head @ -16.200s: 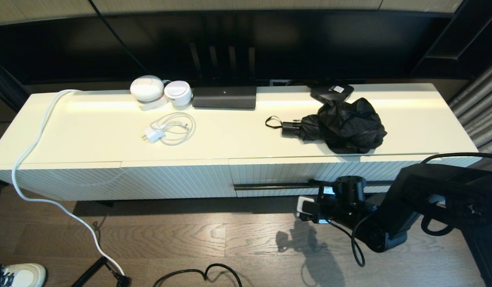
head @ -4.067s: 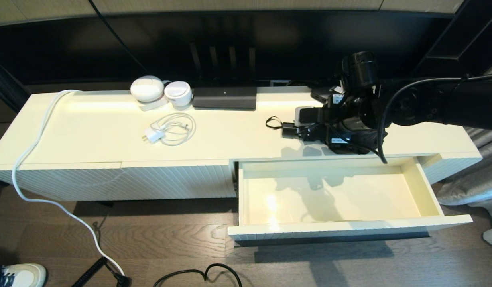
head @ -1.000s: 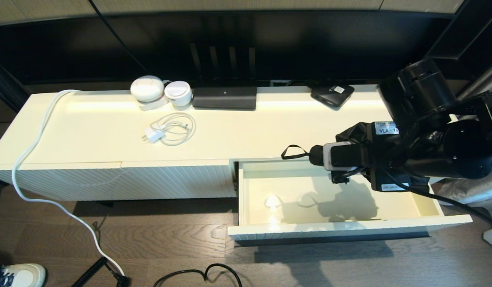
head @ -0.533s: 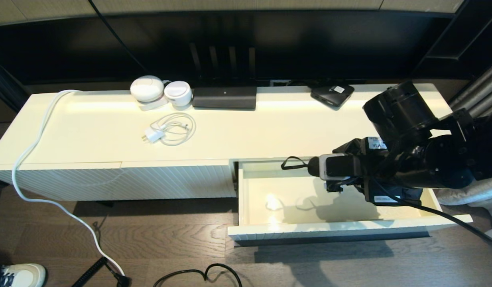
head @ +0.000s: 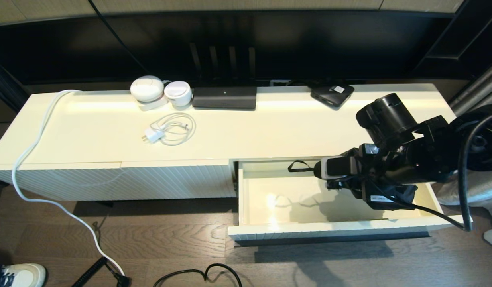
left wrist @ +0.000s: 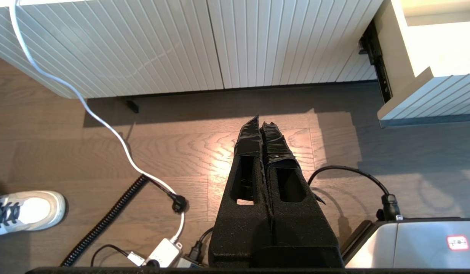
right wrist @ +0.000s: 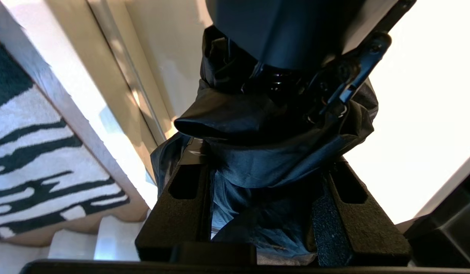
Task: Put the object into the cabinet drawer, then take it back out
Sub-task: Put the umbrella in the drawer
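Note:
The object, a black folding umbrella [head: 318,170], hangs over the pulled-out cabinet drawer [head: 341,228], its handle and wrist loop [head: 297,166] pointing left near the drawer's back edge. My right gripper [head: 373,187] is shut on its bunched canopy, and the arm hides most of the fabric. The right wrist view has the dark fabric [right wrist: 273,160] pinched between both fingers [right wrist: 181,190], above the drawer's pale inside [right wrist: 429,114]. My left gripper [left wrist: 261,123] is parked shut and empty over the wood floor, in front of the fluted cabinet front, with the drawer's corner [left wrist: 421,99] off to one side.
On the cabinet top [head: 270,131] lie a flat black box with a white label [head: 333,94], a black router [head: 224,97], two white round devices [head: 160,91] and a coiled white charger [head: 168,131]. Cables [head: 198,275] and a shoe [head: 22,275] are on the floor.
The drawer was shut at first and now stands open. In the last second my right arm has carried the umbrella nearer and lower, from the cabinet top's edge to over the drawer.

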Available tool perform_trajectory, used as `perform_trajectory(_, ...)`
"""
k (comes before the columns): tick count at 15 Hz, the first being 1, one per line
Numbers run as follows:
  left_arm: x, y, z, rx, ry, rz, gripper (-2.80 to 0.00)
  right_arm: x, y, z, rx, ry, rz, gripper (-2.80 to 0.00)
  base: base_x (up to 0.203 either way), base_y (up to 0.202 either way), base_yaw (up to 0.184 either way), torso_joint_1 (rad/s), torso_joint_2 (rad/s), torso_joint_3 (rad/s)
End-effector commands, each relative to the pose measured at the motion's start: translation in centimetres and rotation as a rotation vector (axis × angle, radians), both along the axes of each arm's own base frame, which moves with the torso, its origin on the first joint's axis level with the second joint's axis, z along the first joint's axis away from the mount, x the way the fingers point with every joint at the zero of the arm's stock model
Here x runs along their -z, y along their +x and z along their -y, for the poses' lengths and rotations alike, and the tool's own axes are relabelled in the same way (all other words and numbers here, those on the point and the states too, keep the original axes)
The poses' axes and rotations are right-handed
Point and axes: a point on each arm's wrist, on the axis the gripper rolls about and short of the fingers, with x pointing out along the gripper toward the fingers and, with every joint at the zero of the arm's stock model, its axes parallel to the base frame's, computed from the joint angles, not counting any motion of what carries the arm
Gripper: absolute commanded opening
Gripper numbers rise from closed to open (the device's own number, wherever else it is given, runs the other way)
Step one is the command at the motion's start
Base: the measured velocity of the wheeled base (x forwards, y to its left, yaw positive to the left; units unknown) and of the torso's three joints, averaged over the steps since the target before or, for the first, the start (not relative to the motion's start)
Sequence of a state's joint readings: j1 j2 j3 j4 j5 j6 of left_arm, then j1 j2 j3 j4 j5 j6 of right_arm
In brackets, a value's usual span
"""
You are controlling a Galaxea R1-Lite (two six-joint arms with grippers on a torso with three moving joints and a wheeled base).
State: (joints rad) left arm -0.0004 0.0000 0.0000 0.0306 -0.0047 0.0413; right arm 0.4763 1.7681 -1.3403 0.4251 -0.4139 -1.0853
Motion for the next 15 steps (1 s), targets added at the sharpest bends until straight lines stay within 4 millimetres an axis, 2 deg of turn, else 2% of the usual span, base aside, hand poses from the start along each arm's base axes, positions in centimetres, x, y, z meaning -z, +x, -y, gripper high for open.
perform_trajectory(1,0.0,0.0,0.0,-0.001,0.000,0.000,-2.80,0.9,0.9,0.4,0.018,-0.021,-0.028,-2.80,0.000,0.000,0.000,0.000,0.00,0.000)
perform_trajectory(6,0.0,0.0,0.0,0.001,0.000,0.001,-2.80,1.7,2.3,1.0,0.042,-0.015,-0.021,-2.80,0.000,0.000,0.000,0.000,0.00,0.000)
perform_trajectory(11,0.0,0.0,0.0,-0.001,0.000,0.001,-2.80,3.1,3.2,-0.3,0.015,-0.003,-0.015,-2.80,0.000,0.000,0.000,0.000,0.00,0.000)
perform_trajectory(12,0.0,0.0,0.0,0.000,0.000,0.001,-2.80,3.2,3.3,-0.4,0.010,-0.002,-0.019,-1.16,0.000,0.000,0.000,0.000,0.00,0.000)
perform_trajectory(13,0.0,0.0,0.0,0.000,0.000,0.001,-2.80,3.4,3.4,-0.4,0.012,-0.002,-0.020,0.00,0.000,0.000,0.000,0.000,0.00,0.000)
perform_trajectory(15,0.0,0.0,0.0,-0.001,0.000,0.001,-2.80,3.4,3.7,-0.5,0.014,0.008,-0.010,0.00,0.000,0.000,0.000,0.000,0.00,0.000)
